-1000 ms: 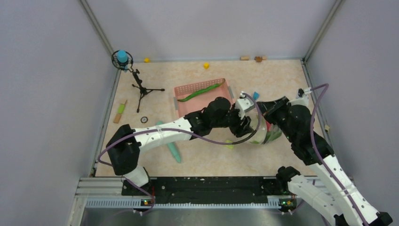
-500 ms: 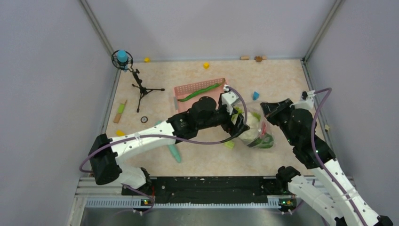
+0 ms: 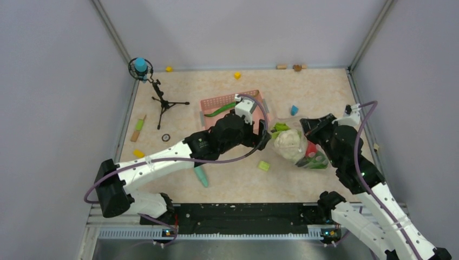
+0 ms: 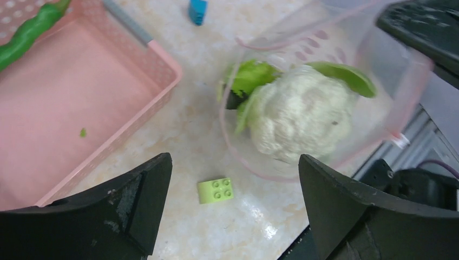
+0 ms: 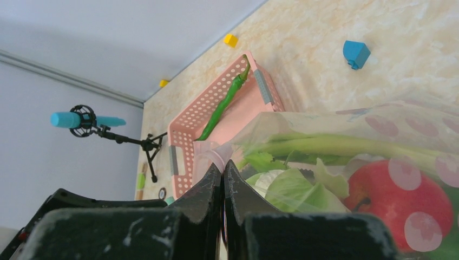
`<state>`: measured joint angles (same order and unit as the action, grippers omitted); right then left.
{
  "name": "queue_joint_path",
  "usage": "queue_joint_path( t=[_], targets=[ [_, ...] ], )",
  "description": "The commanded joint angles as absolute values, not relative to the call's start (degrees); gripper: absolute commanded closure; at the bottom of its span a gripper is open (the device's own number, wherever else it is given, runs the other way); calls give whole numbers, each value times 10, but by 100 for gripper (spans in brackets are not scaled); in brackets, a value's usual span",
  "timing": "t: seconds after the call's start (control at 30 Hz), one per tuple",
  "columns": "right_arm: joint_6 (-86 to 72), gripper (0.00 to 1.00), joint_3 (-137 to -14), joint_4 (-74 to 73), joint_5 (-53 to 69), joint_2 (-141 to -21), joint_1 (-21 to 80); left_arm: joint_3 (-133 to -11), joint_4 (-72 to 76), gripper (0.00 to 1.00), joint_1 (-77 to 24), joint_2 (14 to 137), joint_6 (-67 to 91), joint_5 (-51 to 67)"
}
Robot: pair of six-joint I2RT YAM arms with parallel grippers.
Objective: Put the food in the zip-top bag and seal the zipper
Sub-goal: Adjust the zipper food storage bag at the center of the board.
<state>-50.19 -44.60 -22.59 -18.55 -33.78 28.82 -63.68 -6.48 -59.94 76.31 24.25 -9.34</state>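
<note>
The zip-top bag lies on the table and holds the food: white cauliflower, red apple and dark green leaves. In the right wrist view the leek stalk and apple show through the plastic. My right gripper is shut on the bag's pinkish zipper strip; it also shows in the top view. My left gripper is open and empty, just left of the bag's gaping mouth, also seen in the top view.
A pink basket with a green pepper stands behind my left gripper. A lime block lies well below my left fingers' tips on the table. A teal stick, a blue block and a microphone tripod are about.
My left gripper has drawn back leftward from the bag, now open and empty. The bag lies flatter, its cauliflower exposed. The right gripper keeps its hold.
</note>
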Motion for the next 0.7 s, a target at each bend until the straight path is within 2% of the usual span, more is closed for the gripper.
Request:
queue_joint_path(
  t=[0.0,0.33,0.5,0.6,0.67],
  targets=[
    [-493,100,-448,-159,-174,-330,289,-688,-131,11,-579,798,342,-193],
    [-484,100,-444,-163,-163,-349,289,-728,-108,32,-556,877,349,-114],
    [-480,100,-441,-167,-168,-341,288,-740,-106,54,-550,900,342,-89],
    [-479,100,-441,-171,-171,-340,289,-750,-108,57,-550,917,330,-87],
    [-478,100,-440,-172,-170,-338,288,-764,-122,63,-549,932,327,-88]
  ],
)
